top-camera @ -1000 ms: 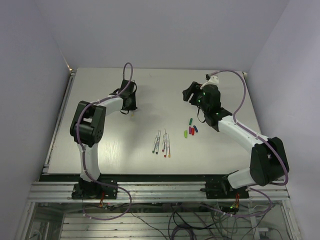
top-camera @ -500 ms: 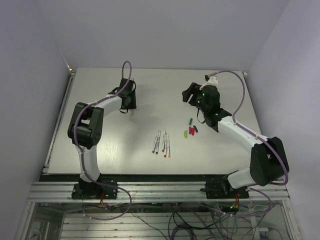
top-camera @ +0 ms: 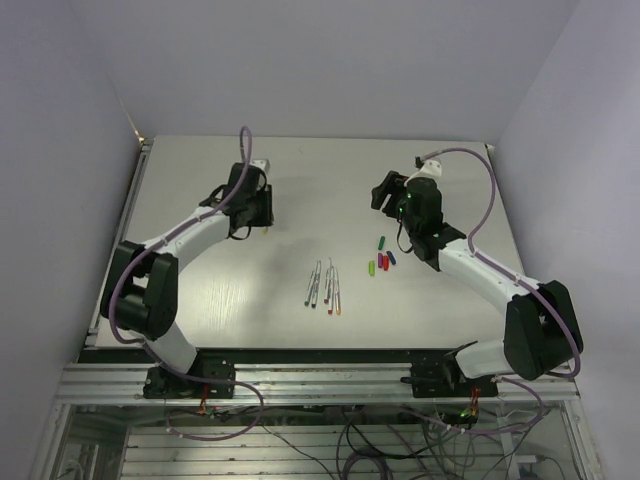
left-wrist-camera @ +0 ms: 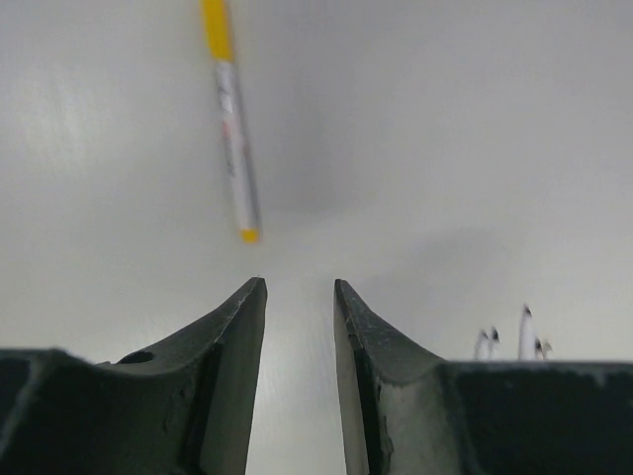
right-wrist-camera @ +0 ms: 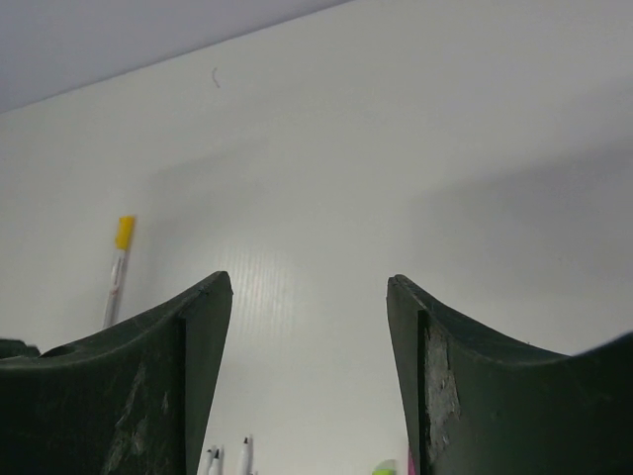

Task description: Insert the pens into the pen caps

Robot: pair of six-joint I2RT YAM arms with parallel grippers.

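Observation:
A pen (left-wrist-camera: 235, 148) with a yellow cap on it lies on the table just beyond my left gripper (left-wrist-camera: 300, 287), which is open a narrow gap and empty, at the back left (top-camera: 260, 215). The same capped pen shows in the right wrist view (right-wrist-camera: 118, 267). Several uncapped white pens (top-camera: 325, 286) lie side by side at the table's middle. Several loose pen caps (top-camera: 382, 258), green, light green, red and blue, lie to their right. My right gripper (top-camera: 382, 190) is open wide and empty, raised behind the caps (right-wrist-camera: 309, 287).
The grey table (top-camera: 450, 310) is walled at the back and both sides. Pen tips show past the left fingers (left-wrist-camera: 524, 332) and at the bottom of the right wrist view (right-wrist-camera: 242, 450).
The left arm's elbow has swung out to the left and down while its gripper stays near the capped pen. The right gripper has shifted slightly to the right.

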